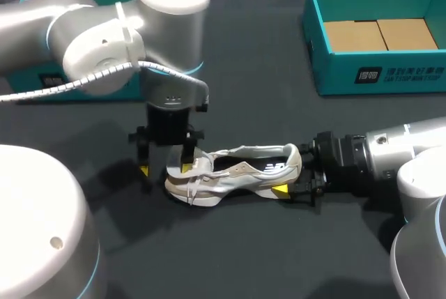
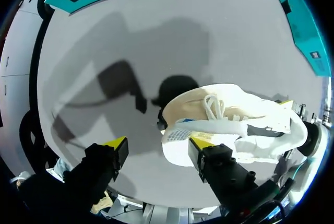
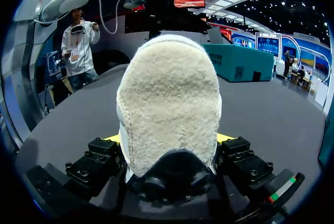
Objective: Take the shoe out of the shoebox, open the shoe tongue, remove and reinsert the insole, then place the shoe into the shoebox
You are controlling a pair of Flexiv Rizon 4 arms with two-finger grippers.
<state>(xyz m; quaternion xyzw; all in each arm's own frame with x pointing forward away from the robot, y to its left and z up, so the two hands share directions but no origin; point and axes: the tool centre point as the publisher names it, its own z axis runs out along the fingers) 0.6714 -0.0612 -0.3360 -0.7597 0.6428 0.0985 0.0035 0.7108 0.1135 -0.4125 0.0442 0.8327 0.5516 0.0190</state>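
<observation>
With the white sneaker [image 1: 233,170] on the table [image 1: 279,257] outside the shoebox [image 1: 334,76], I'd have the right gripper [image 1: 296,177], clamped on its heel, hold firm while the left gripper [image 1: 166,169], part open and empty over the laces, hooks the tongue.

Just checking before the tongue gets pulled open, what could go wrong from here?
1. The left jaws stand open at the front of the shoe, one finger by the laces, the other off the shoe over the table. That finger may snag the laces when it moves.
2. The right jaws grip only the heel. A hard pull up front might twist the shoe or slip it free.
</observation>
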